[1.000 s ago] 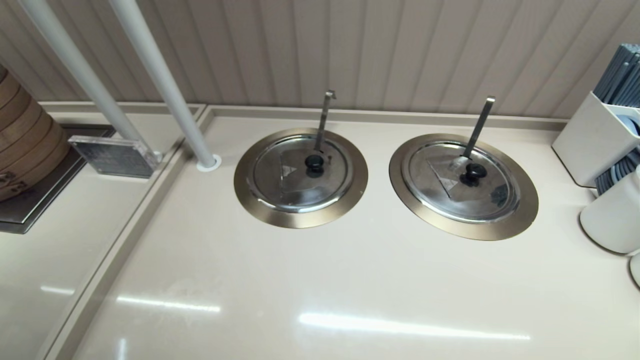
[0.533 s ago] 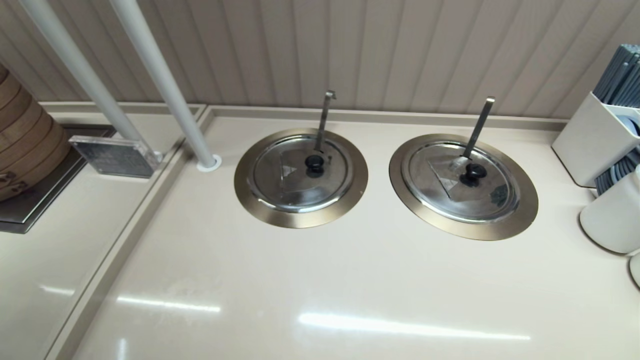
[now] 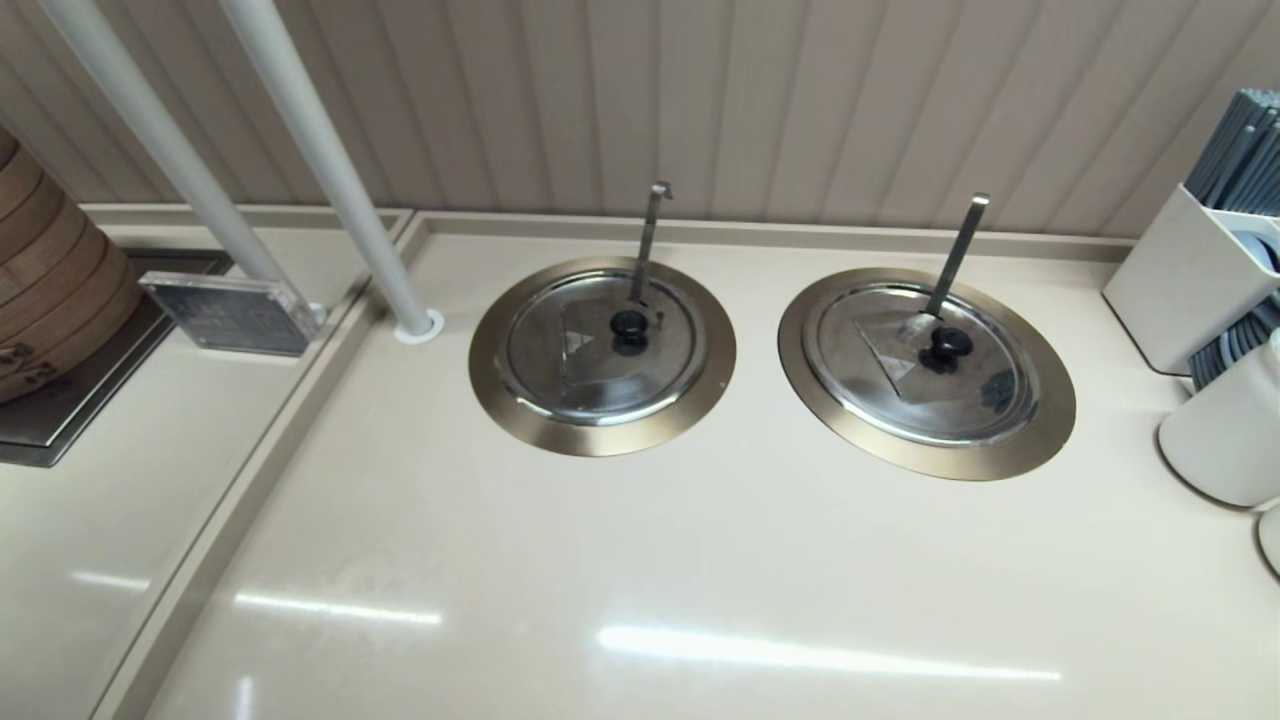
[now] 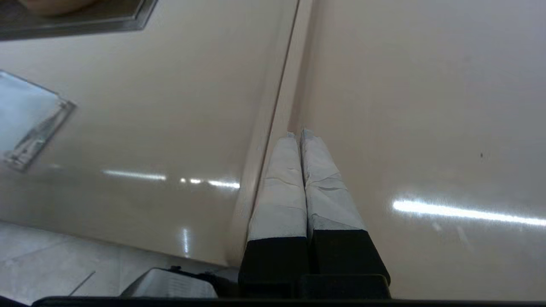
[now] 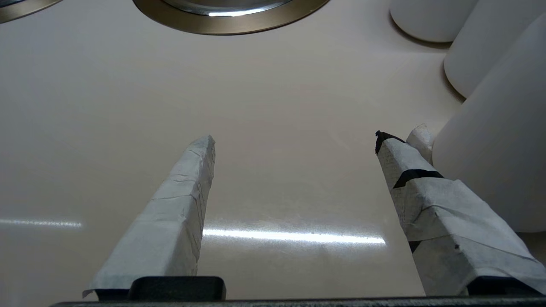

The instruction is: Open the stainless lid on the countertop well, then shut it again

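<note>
The stainless lid (image 3: 590,365), round and shiny with a black centre knob (image 3: 629,325) and a faint triangle mark, lies flat over the countertop well, framed by its bronze ring (image 3: 600,440). A hook-ended ladle handle (image 3: 650,235) rises through the lid's far edge. Neither gripper shows in the head view. In the left wrist view, my left gripper (image 4: 300,134) hangs shut and empty above the counter's raised seam (image 4: 277,102). My right gripper (image 5: 294,140) stands open over bare counter, with nothing between its fingers; the rings are well ahead of it.
The twin lid (image 3: 925,375) with a straight ladle handle (image 3: 958,255) sits to the right. White containers (image 3: 1225,440) and a utensil holder (image 3: 1190,275) crowd the right edge, close to my right gripper. Two white poles (image 3: 330,170) and a bamboo steamer (image 3: 50,290) stand at the left.
</note>
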